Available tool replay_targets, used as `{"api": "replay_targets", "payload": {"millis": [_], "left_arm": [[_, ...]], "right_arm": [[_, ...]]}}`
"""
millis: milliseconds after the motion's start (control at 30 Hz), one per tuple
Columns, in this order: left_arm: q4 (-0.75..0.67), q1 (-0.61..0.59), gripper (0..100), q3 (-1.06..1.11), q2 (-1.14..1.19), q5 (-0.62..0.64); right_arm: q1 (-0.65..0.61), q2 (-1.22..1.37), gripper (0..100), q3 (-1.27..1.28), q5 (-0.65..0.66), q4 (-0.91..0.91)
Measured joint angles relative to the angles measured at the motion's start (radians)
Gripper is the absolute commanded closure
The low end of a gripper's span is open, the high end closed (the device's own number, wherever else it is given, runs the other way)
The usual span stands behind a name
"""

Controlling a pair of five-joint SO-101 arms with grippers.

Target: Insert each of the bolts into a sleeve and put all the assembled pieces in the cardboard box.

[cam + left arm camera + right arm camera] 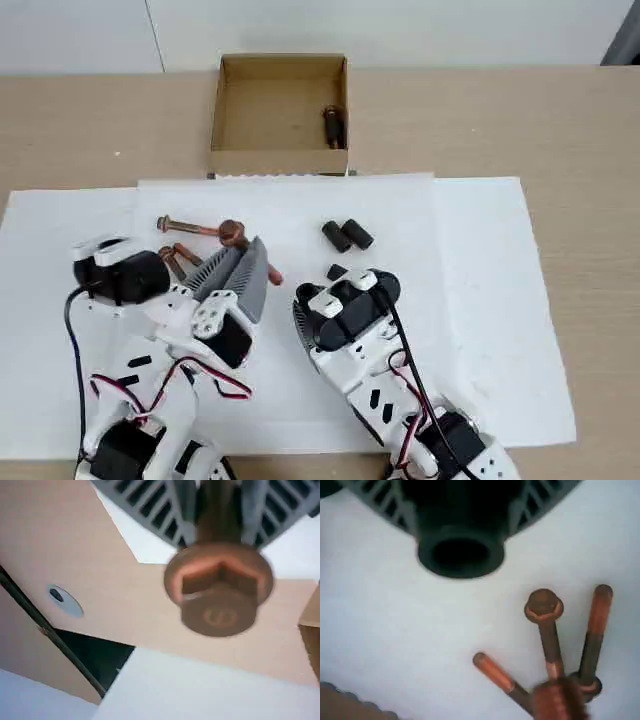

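Over white paper (480, 300), left gripper (220, 515) clamps a bolt (219, 587)

Four bolts (190, 228), four sleeves (337, 236), one assembled piece (333, 127), one cardboard box (280, 160)

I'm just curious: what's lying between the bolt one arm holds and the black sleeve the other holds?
Nothing: in the high view, only bare white paper separates the bolt and the sleeve.
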Motion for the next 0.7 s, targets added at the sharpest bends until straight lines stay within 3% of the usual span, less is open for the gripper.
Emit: {"api": "replay_targets", "payload": {"millis": [233,500,700], "left_arm": [[-0.002,0.081,99,0.026,0.003,0.0],[-0.003,0.078,99,0.063,0.002,0.0],[-0.08,0.078,99,0.11,0.002,0.0]], "right_arm": [[0.0,0.0,99.5,0.0,0.074,0.0],[-0.012,0.0,99.5,0.0,0.081,0.0],[-0.038,0.0,99.5,0.0,0.081,0.0]]}}
